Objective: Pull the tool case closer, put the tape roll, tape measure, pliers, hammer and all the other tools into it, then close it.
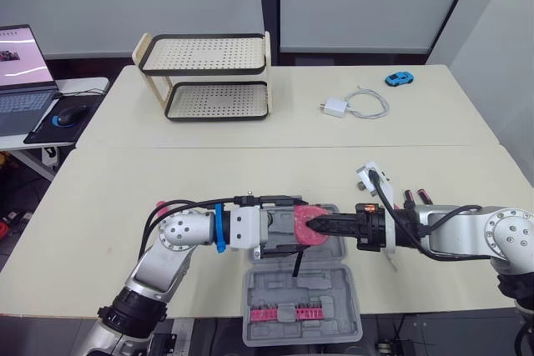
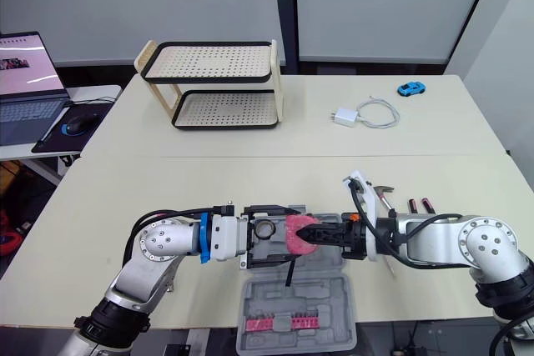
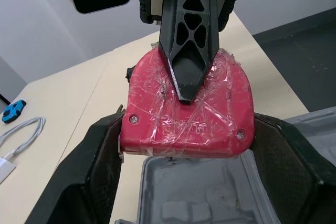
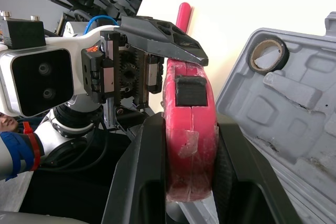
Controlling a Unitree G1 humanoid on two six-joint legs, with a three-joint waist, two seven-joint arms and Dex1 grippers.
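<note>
A red tape measure wrapped in clear tape hangs over the open grey tool case at the table's front edge. My left gripper comes in from the left, with a finger pressed against each side of the tape measure. From the right, my right gripper is shut on the same tape measure across its flat faces. A tape roll lies in a recess of the case. Red bits line the case's near half. Red-handled tools and a hammer lie on the table behind my right arm.
A two-tier black tray rack stands at the back left. A white charger with its cable and a blue toy car lie at the back right. A laptop and a mouse sit on a side desk to the left.
</note>
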